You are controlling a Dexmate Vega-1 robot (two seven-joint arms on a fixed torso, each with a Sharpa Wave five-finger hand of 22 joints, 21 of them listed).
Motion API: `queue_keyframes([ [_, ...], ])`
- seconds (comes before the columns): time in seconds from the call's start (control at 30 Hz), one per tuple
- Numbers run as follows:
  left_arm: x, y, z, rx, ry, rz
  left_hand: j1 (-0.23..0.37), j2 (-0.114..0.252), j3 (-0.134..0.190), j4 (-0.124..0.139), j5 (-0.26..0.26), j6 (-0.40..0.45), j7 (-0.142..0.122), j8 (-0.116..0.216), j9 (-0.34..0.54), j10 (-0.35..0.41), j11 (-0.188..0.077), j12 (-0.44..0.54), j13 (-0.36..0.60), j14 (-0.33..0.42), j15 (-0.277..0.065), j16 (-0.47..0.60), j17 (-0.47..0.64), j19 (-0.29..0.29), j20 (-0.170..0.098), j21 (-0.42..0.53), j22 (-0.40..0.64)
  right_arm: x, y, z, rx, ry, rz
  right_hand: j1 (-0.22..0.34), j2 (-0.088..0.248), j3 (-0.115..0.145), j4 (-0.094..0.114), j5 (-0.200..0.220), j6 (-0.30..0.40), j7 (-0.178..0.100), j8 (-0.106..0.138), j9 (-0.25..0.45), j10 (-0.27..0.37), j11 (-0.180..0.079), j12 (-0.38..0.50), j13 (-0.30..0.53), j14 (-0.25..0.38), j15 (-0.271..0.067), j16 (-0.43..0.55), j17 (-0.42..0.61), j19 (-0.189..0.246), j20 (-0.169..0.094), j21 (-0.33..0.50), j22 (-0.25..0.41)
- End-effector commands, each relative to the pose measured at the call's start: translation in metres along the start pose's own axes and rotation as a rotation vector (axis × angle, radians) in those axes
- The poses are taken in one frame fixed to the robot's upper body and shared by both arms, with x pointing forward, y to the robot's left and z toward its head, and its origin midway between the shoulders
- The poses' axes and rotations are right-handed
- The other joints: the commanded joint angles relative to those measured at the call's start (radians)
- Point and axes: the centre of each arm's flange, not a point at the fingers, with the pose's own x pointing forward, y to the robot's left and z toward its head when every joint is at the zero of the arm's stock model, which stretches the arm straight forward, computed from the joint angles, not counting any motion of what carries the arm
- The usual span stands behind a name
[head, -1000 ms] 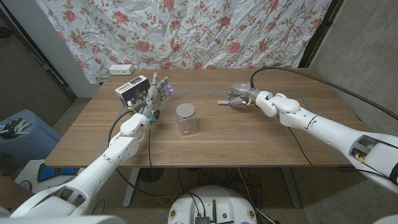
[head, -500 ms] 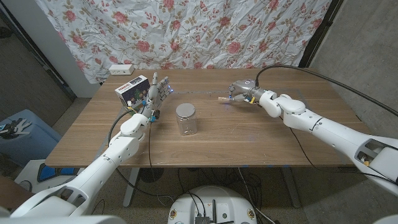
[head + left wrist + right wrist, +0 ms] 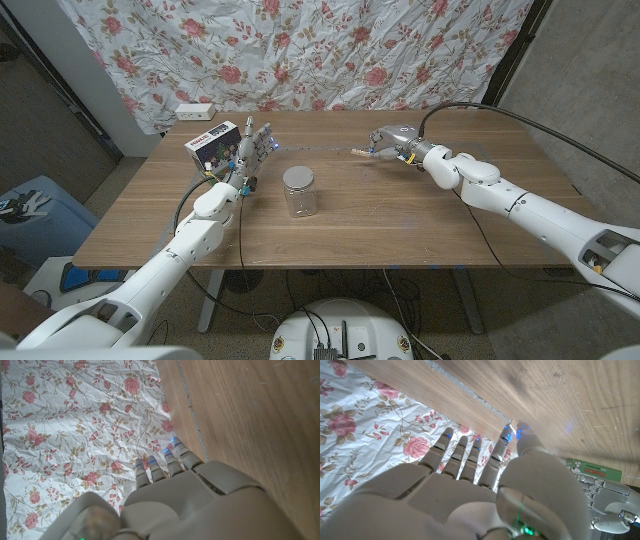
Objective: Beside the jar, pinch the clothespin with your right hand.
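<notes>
Starting at the left of the head view, a small colourful printed cardboard box lies near the far left corner of the brown wooden table, and a white power strip sits on the table's back edge behind it. The left hand is held level just beside the box, fingers apart and pointing to the back of the table, with nothing in it; the left wrist view shows its fingers reaching toward the crumpled white cloth with red roses that hangs behind the table. A little toward the middle stands a clear glass jar with a silver metal lid, upright, apart from both hands. Further right, the small pale wooden clothespin sticks out leftward from the fingertips of the right hand, which hovers over the far part of the table, well to the right of the jar and behind it. That hand's fingers are drawn together on the clothespin's end, so it appears pinched and lifted clear of the wood, though the grip itself is too small to make out closely. The right wrist view looks along the hand's back to the table edge, the flowered cloth, the box and the left hand in the distance
</notes>
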Motion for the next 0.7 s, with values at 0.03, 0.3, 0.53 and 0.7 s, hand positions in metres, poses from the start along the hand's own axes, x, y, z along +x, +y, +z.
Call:
queue_keyframes([
  [0.03,0.0,0.0,0.0,0.0,0.0,-0.001,0.001,0.011,0.0,0.006,0.004,0.0,-0.009,0.006,0.005,0.002,-0.007,0.006,0.002,0.008,-0.006,0.005,0.004,0.007,-0.001,0.007,0.002,-0.006,-0.005,-0.003,0.08,0.003,-0.04,0.007,0.0,-0.005,-0.002,-0.002,0.01,-0.002,0.007,0.002,0.009,-0.002,-0.001,0.002,0.007,-0.042,0.006,0.004,0.01,0.001,0.004,0.005],
  [0.3,0.0,0.0,0.0,0.0,0.0,-0.001,0.001,0.011,0.0,0.006,0.004,0.0,-0.009,0.006,0.005,0.002,-0.007,0.006,0.002,0.008,-0.008,0.005,0.004,0.007,-0.001,0.008,0.002,-0.007,-0.003,-0.006,0.162,0.019,-0.04,0.009,0.0,-0.007,-0.003,-0.002,0.011,-0.002,0.009,0.002,0.01,-0.002,-0.002,0.002,0.008,-0.042,0.007,0.005,0.012,0.0,0.003,0.006],
  [0.53,0.0,0.0,0.0,0.0,0.0,-0.001,0.001,0.011,0.0,0.006,0.004,0.0,-0.009,0.006,0.005,0.002,-0.007,0.006,0.002,0.009,-0.006,0.005,0.004,0.007,-0.001,0.007,0.002,-0.008,-0.001,-0.01,0.224,0.026,-0.042,0.008,0.002,-0.009,-0.001,-0.002,0.011,-0.001,0.009,0.003,0.012,0.0,-0.002,0.003,0.009,-0.039,0.009,0.007,0.012,-0.001,0.002,0.006],
  [0.7,0.0,0.0,0.0,0.0,0.0,-0.001,0.001,0.011,0.0,0.006,0.004,0.0,-0.009,0.006,0.005,0.003,-0.007,0.006,0.002,0.009,-0.007,0.005,0.004,0.007,0.0,0.008,0.002,-0.009,0.0,-0.013,0.265,0.035,-0.048,0.008,0.003,-0.01,0.0,-0.002,0.013,0.0,0.011,0.003,0.01,0.0,-0.004,0.003,0.009,-0.039,0.009,0.008,0.013,-0.001,0.001,0.006],
])
